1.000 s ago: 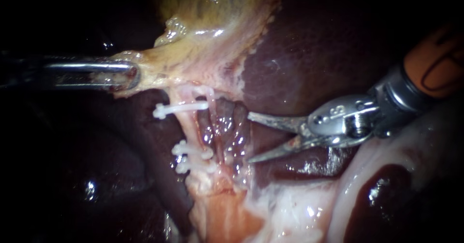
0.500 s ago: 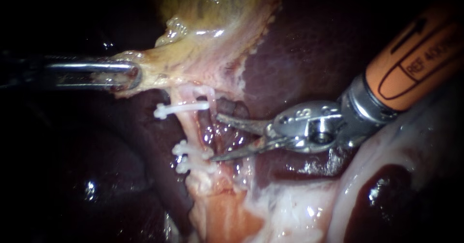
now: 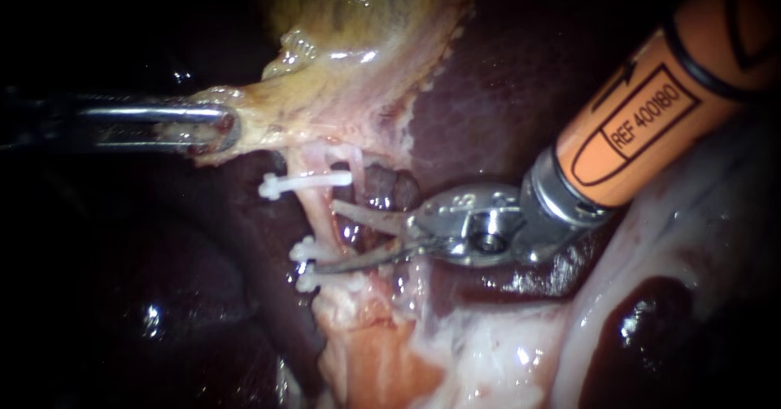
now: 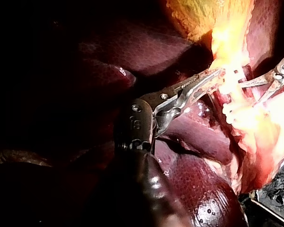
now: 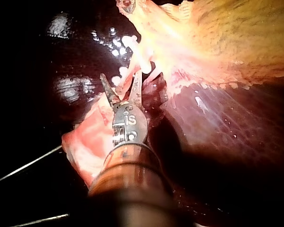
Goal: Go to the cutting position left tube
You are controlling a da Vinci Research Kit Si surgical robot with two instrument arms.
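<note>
Beneath liver (image 3: 504,92) and gallbladder (image 3: 366,43): right instrument (image 3: 324,237) jaws spread, gripping nothing; left instrument (image 3: 207,128) clenched on gallbladder edge; soft, slippery, tearable left tube (image 3: 311,206) straddled between upper clip (image 3: 305,183) and 2 lower clips (image 3: 321,254), best taken there.

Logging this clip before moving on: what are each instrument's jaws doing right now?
Left instrument: jaws shut on the gallbladder.
Right instrument: jaws open at the left tube, gripping nothing.
</note>
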